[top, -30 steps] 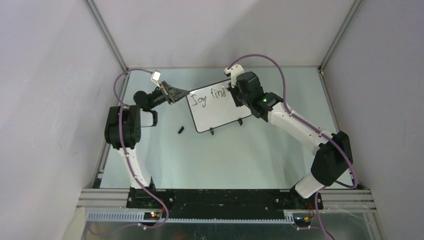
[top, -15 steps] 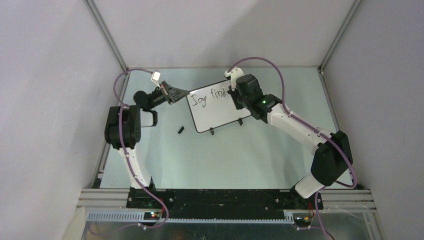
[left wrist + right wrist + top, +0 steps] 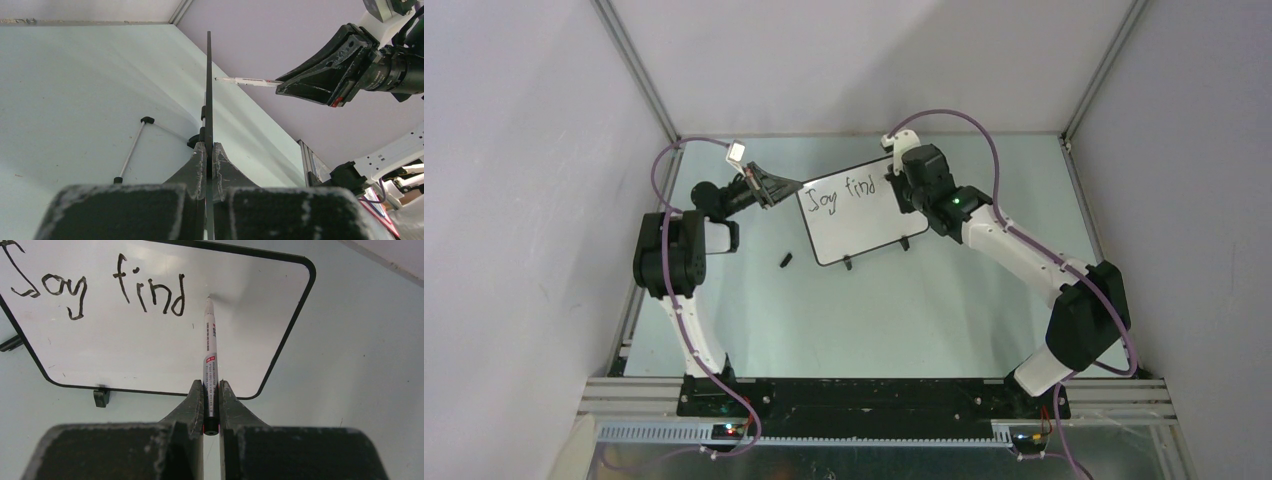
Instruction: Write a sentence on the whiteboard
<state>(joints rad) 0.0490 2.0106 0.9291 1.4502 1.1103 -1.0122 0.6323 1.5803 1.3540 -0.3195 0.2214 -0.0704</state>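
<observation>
Pale table [image 3: 874,310], 1 whiteboard [image 3: 150,350] (2 wds [image 3: 182,295] written), 1 marker [image 3: 210,355]

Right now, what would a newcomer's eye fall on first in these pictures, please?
The whiteboard, far centre of the table, bears the sentence so far: "Joy find". The right hand holds a marker pen, tip beside the "d"; the left hand clamps the board's left edge.
</observation>
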